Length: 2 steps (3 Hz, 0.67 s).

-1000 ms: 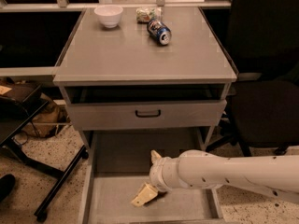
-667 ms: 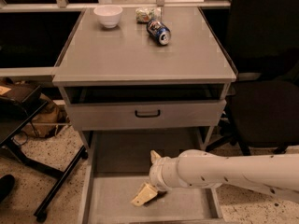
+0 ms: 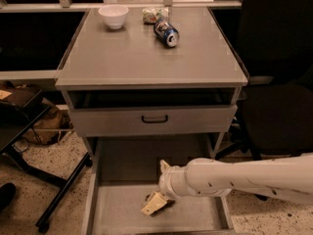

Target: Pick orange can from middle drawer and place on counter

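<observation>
My gripper [image 3: 158, 185] reaches from the right into the pulled-out middle drawer [image 3: 117, 213], low in the camera view. It is open: one cream fingertip [image 3: 164, 165] points to the back of the drawer and the other [image 3: 152, 204] lies near the drawer floor. The white arm comes in from the lower right. The orange can shows only as a dark edge beside and under the lower fingertip. The counter [image 3: 146, 58] is the broad grey cabinet top above.
On the counter lie a blue-and-black can [image 3: 167, 33], a white bowl [image 3: 113, 16] and a crumpled packet [image 3: 153, 15]. A grey drawer front with a black handle [image 3: 154, 118] sits above the open drawer. A black chair [image 3: 279, 82] stands right, black stand legs [image 3: 58, 190] left.
</observation>
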Each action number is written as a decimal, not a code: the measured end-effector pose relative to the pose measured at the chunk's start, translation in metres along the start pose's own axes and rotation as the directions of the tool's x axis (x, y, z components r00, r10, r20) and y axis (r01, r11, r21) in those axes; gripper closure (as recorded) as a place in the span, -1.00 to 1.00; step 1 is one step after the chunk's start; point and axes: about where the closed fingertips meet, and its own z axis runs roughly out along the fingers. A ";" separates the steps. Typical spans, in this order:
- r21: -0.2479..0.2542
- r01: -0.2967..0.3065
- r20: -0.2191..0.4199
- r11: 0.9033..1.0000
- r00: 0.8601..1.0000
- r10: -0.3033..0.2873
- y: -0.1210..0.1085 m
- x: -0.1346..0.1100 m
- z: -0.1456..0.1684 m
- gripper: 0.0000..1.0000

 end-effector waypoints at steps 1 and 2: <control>0.000 -0.005 -0.015 1.000 1.000 0.005 -0.010 0.017 0.008 -1.00; -0.005 -0.034 -0.023 0.999 0.999 0.034 -0.016 0.038 0.016 -1.00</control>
